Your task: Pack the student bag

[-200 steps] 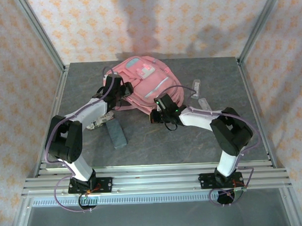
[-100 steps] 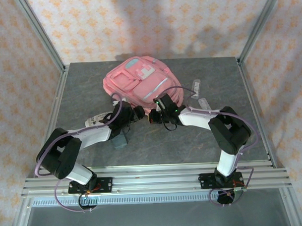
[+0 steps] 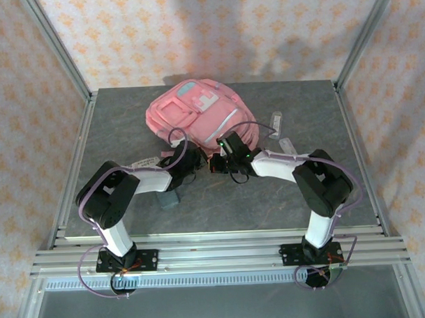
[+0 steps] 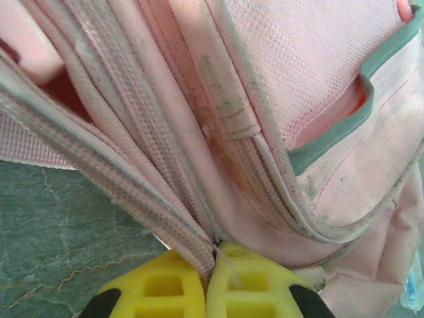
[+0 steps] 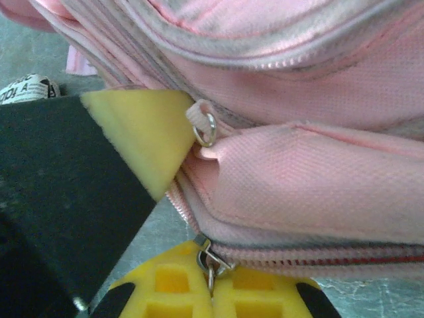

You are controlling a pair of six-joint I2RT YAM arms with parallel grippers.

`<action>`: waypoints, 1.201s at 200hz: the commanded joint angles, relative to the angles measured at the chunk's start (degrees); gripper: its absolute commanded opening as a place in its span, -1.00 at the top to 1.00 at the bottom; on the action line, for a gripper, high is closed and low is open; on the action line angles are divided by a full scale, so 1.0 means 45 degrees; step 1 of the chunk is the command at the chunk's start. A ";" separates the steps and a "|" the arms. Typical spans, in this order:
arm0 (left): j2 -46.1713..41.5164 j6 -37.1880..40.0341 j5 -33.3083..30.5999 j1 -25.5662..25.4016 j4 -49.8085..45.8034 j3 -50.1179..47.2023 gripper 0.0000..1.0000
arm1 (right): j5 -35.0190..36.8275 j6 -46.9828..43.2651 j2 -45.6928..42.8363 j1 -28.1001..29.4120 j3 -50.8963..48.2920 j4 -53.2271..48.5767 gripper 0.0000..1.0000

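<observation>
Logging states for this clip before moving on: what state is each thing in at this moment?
student bag: lying flat, zip looks partly open at the near edge.
left tool: shut on the student bag's zip edge.
right tool: shut on the metal zip pull.
dark grey block: lying flat, not held.
clear tubes: lying loose, right of the bag.

The left end effector [image 3: 196,160] has been swung from the student bag's [image 3: 195,109] left side to its near edge.
</observation>
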 commanded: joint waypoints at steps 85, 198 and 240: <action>-0.1107 0.1479 -0.0592 0.1022 -0.0867 -0.0119 1.00 | 0.2044 -0.0330 -0.2320 -0.3003 -0.2809 -0.1971 1.00; -0.0669 0.4096 -0.0231 0.2713 -0.3262 0.2613 1.00 | 0.0373 -0.0020 -0.1845 -0.0153 -0.1471 -0.0534 1.00; -0.0395 0.4336 0.0243 0.2928 -0.4125 0.3784 -0.16 | -0.0435 0.0940 -0.0748 0.0333 -0.0699 0.1129 1.00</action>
